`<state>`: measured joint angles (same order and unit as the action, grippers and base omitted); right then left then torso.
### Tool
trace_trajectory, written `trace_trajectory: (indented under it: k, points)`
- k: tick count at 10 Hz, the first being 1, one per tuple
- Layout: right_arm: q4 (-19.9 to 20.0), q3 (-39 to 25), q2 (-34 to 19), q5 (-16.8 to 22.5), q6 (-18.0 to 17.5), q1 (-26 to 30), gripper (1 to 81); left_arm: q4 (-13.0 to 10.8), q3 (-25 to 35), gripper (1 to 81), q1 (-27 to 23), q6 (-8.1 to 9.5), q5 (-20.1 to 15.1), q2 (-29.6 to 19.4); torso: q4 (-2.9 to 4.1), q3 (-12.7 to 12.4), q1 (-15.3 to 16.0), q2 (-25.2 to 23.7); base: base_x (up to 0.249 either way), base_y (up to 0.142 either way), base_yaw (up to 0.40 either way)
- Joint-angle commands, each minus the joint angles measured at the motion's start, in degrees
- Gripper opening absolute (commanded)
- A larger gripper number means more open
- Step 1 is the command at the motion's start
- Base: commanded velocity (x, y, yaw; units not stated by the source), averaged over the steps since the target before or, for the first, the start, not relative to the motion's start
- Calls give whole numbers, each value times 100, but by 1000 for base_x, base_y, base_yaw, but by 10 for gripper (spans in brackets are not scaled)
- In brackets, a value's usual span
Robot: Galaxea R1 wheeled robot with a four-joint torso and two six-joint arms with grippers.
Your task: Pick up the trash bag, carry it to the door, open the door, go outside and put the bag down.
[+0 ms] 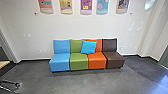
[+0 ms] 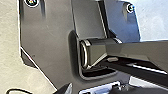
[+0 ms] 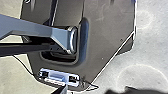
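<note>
At the lower edge of the left wrist view, a dark pointed part of my left gripper [image 2: 65, 89] shows against the robot's own base. A similar dark tip of my right gripper [image 3: 61, 90] is at the lower edge of the right wrist view. I cannot tell how either gripper stands or whether it holds anything.
Four joined seats in blue, green, orange [image 1: 97, 60] and brown stand against the white wall, with a blue cushion [image 1: 88, 47] on them. Posters [image 1: 86, 6] hang above. At the left are a table edge [image 1: 3, 64] and a wheeled chair base [image 1: 10, 83].
</note>
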<state>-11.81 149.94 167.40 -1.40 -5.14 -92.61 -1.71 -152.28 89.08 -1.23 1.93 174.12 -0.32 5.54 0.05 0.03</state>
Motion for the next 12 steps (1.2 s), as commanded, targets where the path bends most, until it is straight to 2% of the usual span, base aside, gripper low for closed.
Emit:
trace_trajectory:
  k: [1, 3, 6, 7, 8, 9, 12]
  points:
    - [-111, -264, -186, 369, 22, 106, 811, 65, 198, 811, -167, 26, -351, -130, 0, 0, 0, -3, 0, 0, 0]
    - [-111, -842, -537, 421, 14, 98, 811, 74, 846, 811, -193, 52, -360, -577, 0, 0, 0, -3, 0, 0, 0]
    - [-58, -1669, -1012, 464, -4, 106, 811, 232, 1726, 811, -237, 62, -360, -1263, 0, 0, 0, -3, 0, 0, 0]
    - [-50, -1871, -1091, 647, -13, 132, 811, 284, 1850, 811, -263, 70, -360, -1396, 0, 0, 369, -573, 0, 0, 0]
    - [-40, -1995, -1162, 738, -13, 142, 811, 354, 1912, 811, -298, 70, -360, -1492, 0, 0, 369, -576, 0, 0, 0]
    - [-40, -2058, -1242, 755, -22, 142, 811, 434, 1948, 811, -351, 70, -386, -1573, 0, 295, 389, -610, 0, 0, 0]
    - [-32, -2329, -1689, 668, -66, 177, 811, 662, 2106, 811, -483, 70, -430, -1775, 0, 686, 636, -1005, 0, 0, 0]
